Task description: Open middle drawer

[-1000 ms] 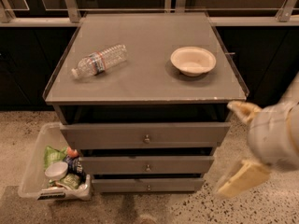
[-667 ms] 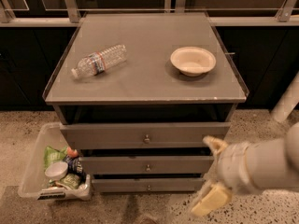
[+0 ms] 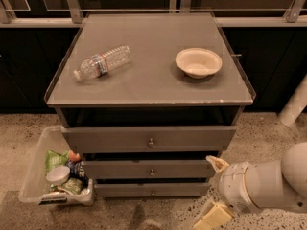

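The middle drawer (image 3: 120, 169) is the second of three grey drawer fronts in the cabinet, with a small round metal knob (image 3: 151, 172) at its centre. Its front sits about level with the fronts above and below. My gripper (image 3: 214, 190) is low at the right, just off the middle drawer's right end. It is open and empty. One cream fingertip (image 3: 217, 163) is near the drawer's right edge and the other (image 3: 211, 219) is close to the floor. The gripper is well right of the knob.
The top drawer (image 3: 192, 138) and bottom drawer (image 3: 124, 190) each have a knob. On the cabinet top (image 3: 153, 87) lie a plastic water bottle (image 3: 102, 61) and a cream bowl (image 3: 198, 62). A clear bin (image 3: 36, 176) of snacks stands on the floor at the left. A white post (image 3: 295, 104) is at the right.
My arm has swung left and down from the cabinet's right side, bringing the gripper beside the right end of the middle drawer. The drawers have not moved.
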`<state>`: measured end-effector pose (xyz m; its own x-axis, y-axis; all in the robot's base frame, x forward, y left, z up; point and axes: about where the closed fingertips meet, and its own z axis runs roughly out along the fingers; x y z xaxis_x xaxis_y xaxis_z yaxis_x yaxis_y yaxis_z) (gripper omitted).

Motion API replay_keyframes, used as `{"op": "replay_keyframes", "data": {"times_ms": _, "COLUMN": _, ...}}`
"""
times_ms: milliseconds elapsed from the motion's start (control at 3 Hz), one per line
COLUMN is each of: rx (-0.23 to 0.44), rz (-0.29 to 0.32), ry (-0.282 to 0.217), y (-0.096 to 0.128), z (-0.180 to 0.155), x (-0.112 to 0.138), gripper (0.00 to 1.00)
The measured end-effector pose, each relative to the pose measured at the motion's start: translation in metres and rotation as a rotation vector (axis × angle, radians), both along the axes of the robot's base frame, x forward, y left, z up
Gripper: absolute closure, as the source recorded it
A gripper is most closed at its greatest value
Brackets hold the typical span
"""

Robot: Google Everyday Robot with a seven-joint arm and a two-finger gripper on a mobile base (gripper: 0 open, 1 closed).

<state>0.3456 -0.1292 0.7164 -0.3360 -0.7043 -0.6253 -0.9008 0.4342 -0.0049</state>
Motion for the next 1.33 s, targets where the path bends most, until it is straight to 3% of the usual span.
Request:
{"op": "replay_keyframes", "data": {"times_ms": 333, "rx": 0.065, "rz": -0.043, "ry": -0.044, "y": -0.004, "z": -0.017, "x": 0.01, "gripper": 0.0}}
{"op": "replay_keyframes", "data": {"times_ms": 667, "rx": 0.112, "rz": -0.122, "ry": -0.146, "y": -0.029, "z": -0.08, "x": 0.075, "gripper": 0.0}}
{"op": "replay_keyframes", "data": {"times_ms": 1333, "rx": 0.108, "rz": -0.137, "ry": -0.134, "y": -0.029, "z": -0.088, "x": 0.073, "gripper": 0.0}}
